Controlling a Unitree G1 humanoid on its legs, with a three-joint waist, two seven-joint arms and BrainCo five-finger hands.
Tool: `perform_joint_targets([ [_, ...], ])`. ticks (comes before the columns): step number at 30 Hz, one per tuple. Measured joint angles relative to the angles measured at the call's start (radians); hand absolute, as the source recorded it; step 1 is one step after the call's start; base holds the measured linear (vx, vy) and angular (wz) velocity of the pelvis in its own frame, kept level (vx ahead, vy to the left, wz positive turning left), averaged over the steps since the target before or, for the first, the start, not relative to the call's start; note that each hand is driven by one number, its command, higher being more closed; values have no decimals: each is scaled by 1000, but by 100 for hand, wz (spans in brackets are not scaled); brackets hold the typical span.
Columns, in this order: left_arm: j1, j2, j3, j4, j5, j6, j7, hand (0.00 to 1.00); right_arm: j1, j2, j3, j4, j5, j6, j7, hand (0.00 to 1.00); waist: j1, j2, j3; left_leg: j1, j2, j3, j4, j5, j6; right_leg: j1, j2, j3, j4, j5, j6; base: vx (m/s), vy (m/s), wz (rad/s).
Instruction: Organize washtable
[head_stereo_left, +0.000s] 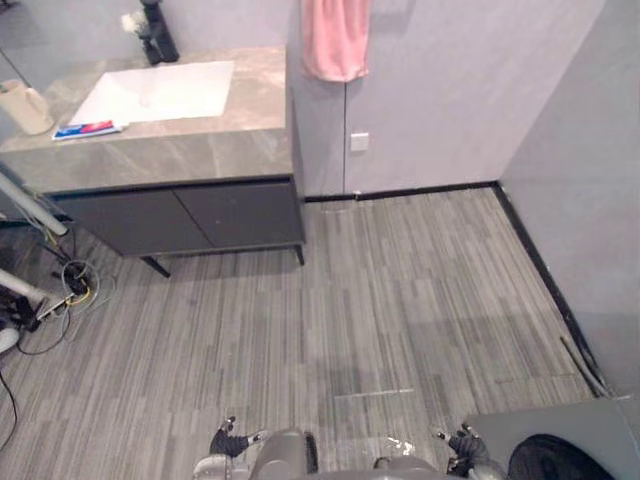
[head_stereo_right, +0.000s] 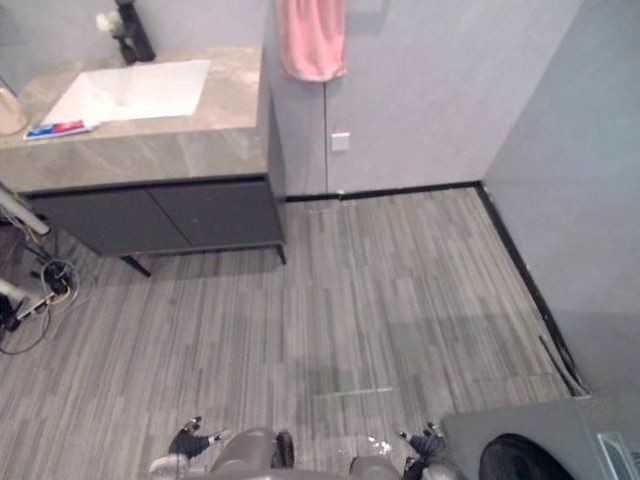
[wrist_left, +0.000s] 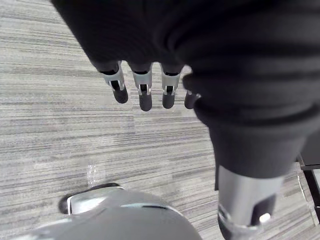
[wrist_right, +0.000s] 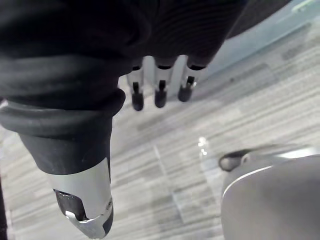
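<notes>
Cut off: pale cup (head_stereo_right: 9, 110) at the view's left edge; pink towel (head_stereo_left: 335, 40), its top out of frame.
Unclear: dark fixture (head_stereo_left: 158, 35) behind the white basin (head_stereo_left: 160, 90).
Washtable (head_stereo_left: 200, 150): grey stone top over a dark cabinet, far upper left, with a blue-red packet (head_stereo_left: 87, 129) near the front edge.
Left hand (wrist_left: 145, 96): fingers relaxed, empty, over the floor (head_stereo_left: 400, 300).
Right hand (wrist_right: 160, 95): fingers relaxed, empty.

I see the table (head_stereo_left: 215, 140) topped in grey veined stone with a matt finish, and its white basin (head_stereo_left: 160, 90) looks smooth. The pink towel (head_stereo_left: 335, 38) is soft cloth. The floor (head_stereo_left: 420, 290) is streaked grey wood-grain with a faint sheen.
</notes>
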Motion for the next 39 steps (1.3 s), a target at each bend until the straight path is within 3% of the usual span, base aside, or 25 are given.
perform_joint_targets([
  [2,-4,12,-1,4,0,0,0,0,-1,9,1,1,-2,6,1,0,-2,-17,-14,2,-33,38,-7,-35,37,-18,-30,34,15,-11,20,292,238,-39],
  [4,-7,12,1,4,-3,1,2,0,0,24,2,-6,-3,7,1,0,16,-25,-14,14,-39,89,13,-68,65,-37,-51,58,58,-21,38,304,200,-61],
  [5,-6,10,1,4,-14,1,3,0,-1,34,4,-8,-4,9,2,0,32,-27,-13,50,-38,127,11,-84,76,-69,-55,75,151,-26,51,312,173,-90],
  [7,-1,13,1,5,-22,1,4,0,-4,39,12,-21,-11,10,4,0,28,-32,-11,127,-36,164,-15,-88,84,-153,-64,63,372,-14,109,378,170,-76],
  [8,0,14,0,6,-22,1,4,0,-7,38,19,-28,-11,8,5,0,22,-31,-11,178,-32,168,-35,-96,95,-199,-74,26,499,-25,112,309,102,-33],
  [9,-2,15,-1,6,-22,1,3,0,-10,38,21,-28,-11,7,5,0,19,-32,-12,191,-32,168,-40,-96,95,-209,-77,9,521,-32,109,314,60,-31],
  [11,-21,7,-3,6,-39,0,3,0,-25,25,58,-27,-12,8,6,0,16,-17,-3,283,-3,171,-105,-96,95,-295,-69,-125,565,-69,45,313,11,-22],
  [15,-40,-12,-17,12,-40,1,1,0,-42,20,74,-45,-11,4,6,0,-12,-16,-2,344,40,156,-132,-96,93,-421,-20,-198,405,-38,1,358,-79,9],
  [16,-39,-16,-17,13,-40,1,1,0,-41,15,91,-54,-11,1,5,0,-18,-17,-3,372,45,146,-134,-100,45,-435,0,-205,298,42,-19,449,-162,15],
  [17,-36,-15,-17,14,-40,0,1,0,-32,12,98,-54,-11,-2,6,0,-22,-30,-8,399,32,132,-136,-110,24,-427,3,-202,208,161,-49,480,-171,23],
  [18,-43,-32,-13,27,-39,2,2,0,-29,1,93,-54,-5,-4,8,0,-28,-25,-10,426,34,106,-134,-130,-5,-427,0,-203,238,214,-85,481,-155,13],
  [19,-46,-52,-10,35,-38,0,0,0,-39,-15,91,-56,-11,-5,5,0,-25,16,-14,432,61,89,-125,-124,-20,-426,18,-216,270,196,-99,446,-142,10],
  [20,-48,-74,-7,35,-37,-1,0,0,-41,-19,90,-66,-11,-6,5,0,-30,30,-17,420,67,74,-90,-94,-68,-413,17,-221,271,153,-96,521,-182,1],
  [21,-54,-92,0,35,-37,0,0,0,-41,-24,89,-66,-11,-4,5,0,-30,44,-10,397,73,60,-20,-72,-90,-394,21,-226,268,135,-104,520,-215,8],
  [22,-55,-103,29,26,-36,0,-1,0,-39,-30,90,-66,-10,0,5,0,-30,52,-8,328,89,44,159,-18,-74,-345,29,-230,241,112,-108,431,-195,8],
  [23,-53,-107,53,12,-37,2,1,0,-34,-16,99,-68,-10,2,5,0,-27,44,0,258,108,24,336,42,-68,-287,33,-232,207,103,-114,409,-185,10],
  [24,-52,-110,73,-9,-37,0,0,0,-24,0,109,-78,-10,2,2,0,-21,41,11,181,144,20,548,29,-54,-202,47,-232,159,95,-124,375,-152,4],
  [27,-48,-110,72,-73,-37,-2,0,0,-16,15,118,-97,-2,-3,0,0,0,25,16,18,192,86,706,13,-29,-63,48,-225,76,66,-120,333,-107,-8],
  [28,-48,-111,71,-78,-37,-2,0,0,-16,16,116,-101,-2,-3,0,0,0,25,17,-14,193,95,689,12,-27,-46,46,-224,65,63,-116,252,-12,-2],
  [31,-55,-106,68,-82,-37,-7,1,0,-21,34,84,-100,-2,0,-1,0,3,21,21,-102,159,153,431,-3,-14,31,34,-214,3,54,-100,324,75,-9],
  [33,-58,-102,56,-80,-38,-9,1,0,-21,30,80,-72,-2,0,-3,0,3,12,21,-84,79,143,144,19,-36,57,10,-203,-21,38,-69,285,121,-13],
  [34,-51,-104,32,-70,-39,-11,2,0,-19,13,81,-55,-4,2,-3,0,10,32,11,-63,51,108,-42,72,-58,71,19,-186,-38,26,-46,324,199,-48],
  [35,-53,-98,26,-57,-41,-9,-1,0,-24,10,82,-29,-7,8,-4,0,25,30,2,-51,33,102,-48,130,37,79,11,-150,-37,7,-25,352,220,-46],
  [37,-60,-73,26,-48,-42,-9,-1,0,-15,24,84,-23,-16,12,-2,0,23,-27,-11,-45,-11,124,-42,83,66,78,-34,-136,-6,-5,-6,466,176,-15],
  [39,-63,-68,22,-38,-43,-9,-1,0,-13,25,83,-22,-27,12,-1,0,26,-35,-13,-21,-19,138,-24,51,83,53,-52,-116,95,-8,0,459,161,-5],
])
